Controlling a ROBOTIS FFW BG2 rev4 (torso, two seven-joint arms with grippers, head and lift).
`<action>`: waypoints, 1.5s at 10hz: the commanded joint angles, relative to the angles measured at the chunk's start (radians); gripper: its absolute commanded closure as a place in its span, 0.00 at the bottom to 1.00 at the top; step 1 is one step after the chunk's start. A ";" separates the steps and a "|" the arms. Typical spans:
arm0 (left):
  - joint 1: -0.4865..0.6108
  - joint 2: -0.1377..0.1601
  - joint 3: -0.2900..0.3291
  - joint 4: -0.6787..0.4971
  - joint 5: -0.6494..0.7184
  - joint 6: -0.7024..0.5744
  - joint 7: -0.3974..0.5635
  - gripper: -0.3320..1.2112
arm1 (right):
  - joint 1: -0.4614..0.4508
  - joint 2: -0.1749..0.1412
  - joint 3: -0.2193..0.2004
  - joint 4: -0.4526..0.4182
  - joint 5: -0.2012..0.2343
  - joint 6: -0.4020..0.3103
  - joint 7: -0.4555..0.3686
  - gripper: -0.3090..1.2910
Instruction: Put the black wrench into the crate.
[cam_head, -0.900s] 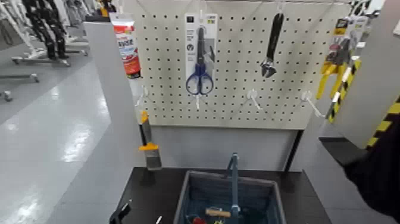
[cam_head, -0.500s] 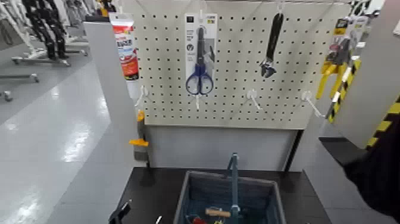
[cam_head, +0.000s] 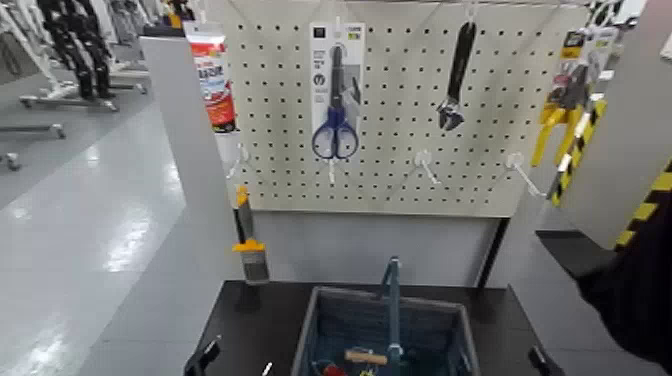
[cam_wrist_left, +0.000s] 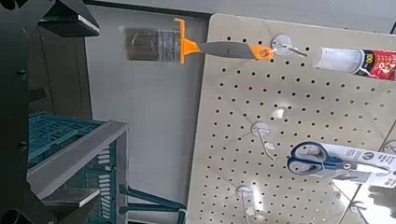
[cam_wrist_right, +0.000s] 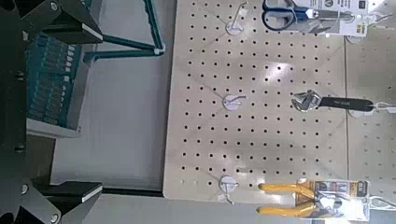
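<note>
The black wrench (cam_head: 457, 76) hangs head down from a hook at the upper right of the white pegboard (cam_head: 400, 160). It also shows in the right wrist view (cam_wrist_right: 333, 101). The blue-grey crate (cam_head: 330, 320) with its upright handle bar (cam_head: 392, 300) stands on the dark table below the board, with a few items inside. It shows in both wrist views (cam_wrist_left: 65, 149) (cam_wrist_right: 51, 79). My left gripper (cam_head: 203, 358) (cam_wrist_left: 89, 112) is low beside the crate, open and empty. My right gripper (cam_head: 541, 362) (cam_wrist_right: 93, 112) is low on the crate's other side, open and empty.
On the board hang carded blue-handled scissors (cam_head: 335, 90), yellow-handled pliers (cam_head: 560, 110), a red-and-white tube (cam_head: 212, 75) and an orange-handled brush (cam_head: 248, 245) at the left edge. Bare hooks (cam_head: 425, 162) stick out below the wrench. A yellow-black striped post (cam_head: 640, 215) stands right.
The tip of my right gripper has come into the head view at the bottom right. The hanging brush and tube have swung left and back again. The wrench has not moved.
</note>
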 joint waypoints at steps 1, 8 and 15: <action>-0.002 -0.003 -0.002 0.000 0.000 0.000 -0.001 0.28 | -0.067 0.004 -0.059 -0.043 -0.050 0.120 0.087 0.30; -0.015 0.001 -0.010 0.002 0.005 0.014 -0.007 0.28 | -0.323 0.004 -0.136 -0.124 -0.112 0.381 0.270 0.28; -0.026 0.005 -0.024 0.005 0.012 0.021 -0.010 0.28 | -0.565 -0.027 -0.124 -0.072 -0.150 0.436 0.382 0.29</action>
